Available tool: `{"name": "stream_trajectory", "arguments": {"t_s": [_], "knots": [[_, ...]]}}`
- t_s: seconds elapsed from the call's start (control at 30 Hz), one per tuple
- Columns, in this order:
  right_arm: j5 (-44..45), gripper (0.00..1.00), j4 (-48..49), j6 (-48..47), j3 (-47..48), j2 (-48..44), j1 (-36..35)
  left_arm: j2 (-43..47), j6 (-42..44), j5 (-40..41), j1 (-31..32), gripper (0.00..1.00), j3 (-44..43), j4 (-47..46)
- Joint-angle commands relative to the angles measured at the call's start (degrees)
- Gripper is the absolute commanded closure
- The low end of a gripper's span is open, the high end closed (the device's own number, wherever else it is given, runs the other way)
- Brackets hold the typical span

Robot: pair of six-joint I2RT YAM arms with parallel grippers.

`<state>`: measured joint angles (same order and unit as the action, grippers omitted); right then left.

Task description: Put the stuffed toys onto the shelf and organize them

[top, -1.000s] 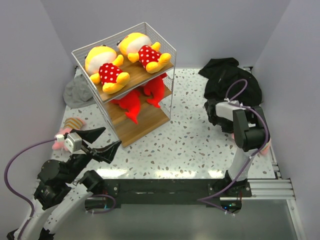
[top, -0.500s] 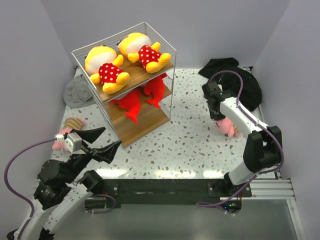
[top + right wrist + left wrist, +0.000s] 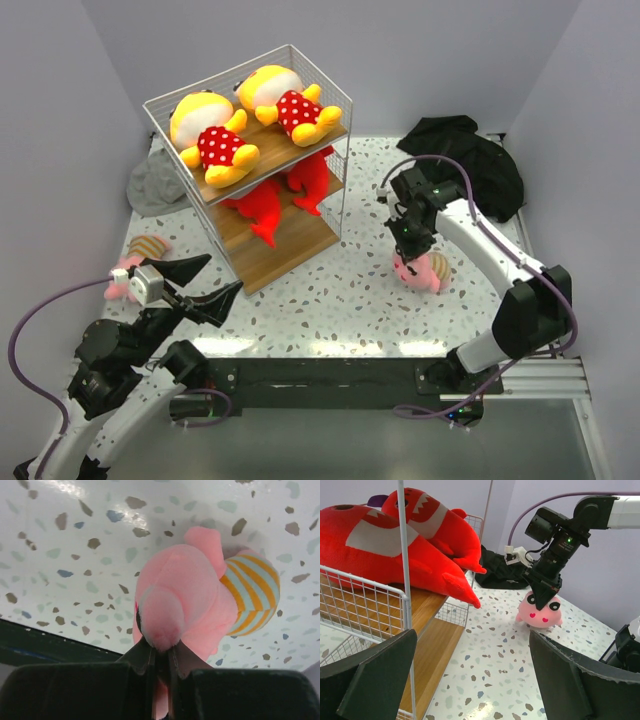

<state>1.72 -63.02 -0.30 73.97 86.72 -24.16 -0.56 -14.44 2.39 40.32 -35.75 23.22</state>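
Currently: shelf [image 3: 290, 240] far left; top board two yellow dolls [image 3: 215, 135], middle board two sharks [image 3: 265, 205], bottom board open for pink pair. Right gripper [image 3: 410, 258] pinched tight on pink toy [image 3: 428, 272]; within last second closed on it at right side, near black cloth [image 3: 460, 160], and began carrying it toward shelf. Left gripper [image 3: 222, 275] near left, spread wide, empty. Second pink toy [image 3: 140, 247] beside it, unplaced.

**A Robot Test Room**

This looks like a robot lab. Two robot arms, the left arm [image 3: 120, 350] and the right arm [image 3: 485, 240], are bolted to a dark rail [image 3: 330, 380] at the edge of a speckled table [image 3: 360, 290]. Purple cables [image 3: 540, 502] run from them. Plain walls [image 3: 60, 120] box the table in. A shelf [image 3: 290, 240] with toys [image 3: 215, 145] sits there, and the right arm holds a pink toy [image 3: 425, 272].
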Motion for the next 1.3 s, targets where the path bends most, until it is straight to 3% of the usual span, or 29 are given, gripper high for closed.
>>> {"name": "stream_trajectory", "arguments": {"t_s": [0.0,0.3,0.33,0.6,0.87,1.1,1.27], "knots": [[-10.4,0.94,-2.7,-5.5,5.3,2.0,-0.4,3.7,-0.6,0.2,0.3,0.0,0.2,-1.8],[-16.6,0.83,-8.0,-15.0,15.8,14.9,3.1,4.2,-0.5,0.2,0.3,0.0,0.2,-1.9],[-18.0,0.71,-7.9,-16.8,18.2,16.5,3.7,4.2,-0.5,0.2,0.2,0.0,0.2,-1.9],[-16.7,0.5,-10.5,-22.9,33.5,29.5,9.6,3.8,-0.4,-0.2,0.2,0.0,0.2,-2.0],[-13.1,0.41,-9.2,-21.4,49.8,38.0,11.4,3.2,-0.4,-0.2,0.2,0.0,0.2,-2.0],[-8.5,0.28,2.2,-15.8,50.4,35.3,13.0,4.0,-0.5,0.1,0.3,0.0,0.2,-1.9],[1.0,0.29,5.4,-8.2,50.3,33.0,14.0,4.5,-0.5,0.3,0.3,0.0,0.2,-1.9]]}}
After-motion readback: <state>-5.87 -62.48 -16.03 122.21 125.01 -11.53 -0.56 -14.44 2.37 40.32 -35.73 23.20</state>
